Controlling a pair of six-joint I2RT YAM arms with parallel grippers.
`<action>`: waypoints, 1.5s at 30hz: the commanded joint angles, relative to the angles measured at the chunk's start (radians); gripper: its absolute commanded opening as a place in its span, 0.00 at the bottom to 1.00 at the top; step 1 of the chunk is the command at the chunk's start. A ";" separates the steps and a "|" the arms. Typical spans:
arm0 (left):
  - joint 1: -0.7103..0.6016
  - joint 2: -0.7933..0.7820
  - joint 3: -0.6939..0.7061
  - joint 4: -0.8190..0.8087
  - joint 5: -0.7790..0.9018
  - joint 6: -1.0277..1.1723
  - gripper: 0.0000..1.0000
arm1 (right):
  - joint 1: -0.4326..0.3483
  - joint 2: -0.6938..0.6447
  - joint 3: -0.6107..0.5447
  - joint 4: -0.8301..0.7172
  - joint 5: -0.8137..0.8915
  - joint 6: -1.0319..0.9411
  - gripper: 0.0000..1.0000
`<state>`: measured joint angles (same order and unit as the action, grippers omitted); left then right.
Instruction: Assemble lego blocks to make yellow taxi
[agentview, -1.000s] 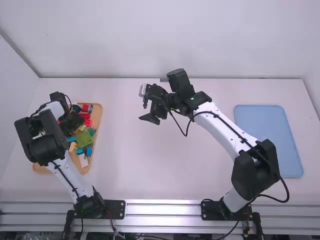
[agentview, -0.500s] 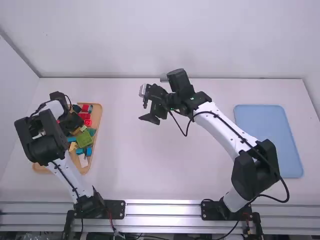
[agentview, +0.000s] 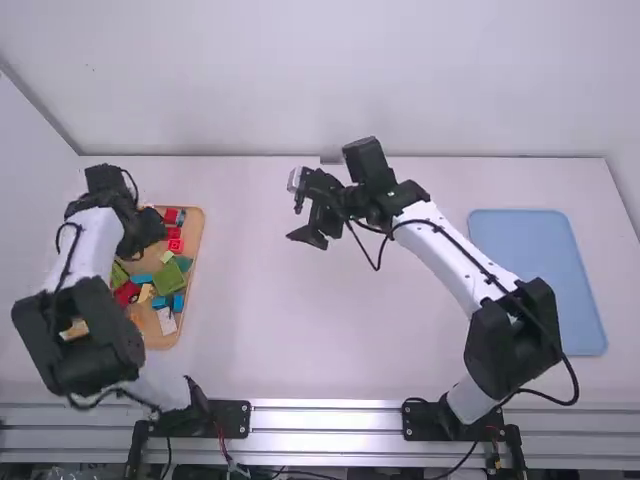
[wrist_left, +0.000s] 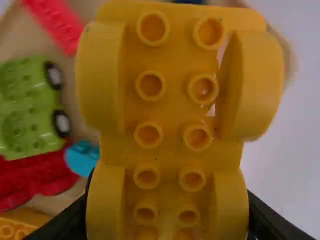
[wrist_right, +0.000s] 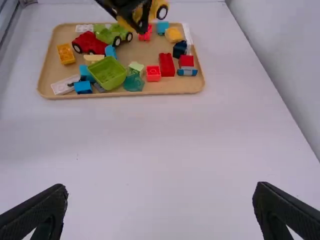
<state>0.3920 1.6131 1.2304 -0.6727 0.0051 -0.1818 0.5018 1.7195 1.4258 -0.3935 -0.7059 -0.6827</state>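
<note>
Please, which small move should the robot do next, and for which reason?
Probably the left end effector should carry the yellow car base from above the tan tray toward the table's middle: the base is gripped, the tray looks crowded, and the right end effector hangs open there.

Plain pale back wall (agentview: 330, 80) at 12 o'clock, side wall (agentview: 30, 180) around 10, white table (agentview: 300, 340), metal rails (agentview: 330, 418) at 6, pretty soft light.
</note>
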 joint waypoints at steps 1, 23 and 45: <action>-0.112 -0.095 -0.116 0.014 0.144 0.241 0.33 | -0.032 -0.055 0.034 -0.032 -0.056 -0.001 0.99; -0.922 0.102 -0.192 0.114 0.100 0.733 0.17 | -0.406 -0.255 0.033 -0.682 -0.375 -0.558 0.99; -0.988 0.274 -0.140 0.218 -0.024 1.088 0.77 | -0.436 -0.254 -0.047 -0.597 -0.439 -0.558 0.99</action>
<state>-0.6010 1.8774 1.0687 -0.4511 -0.0311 0.8867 0.0654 1.4826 1.3853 -0.9901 -1.1309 -1.2778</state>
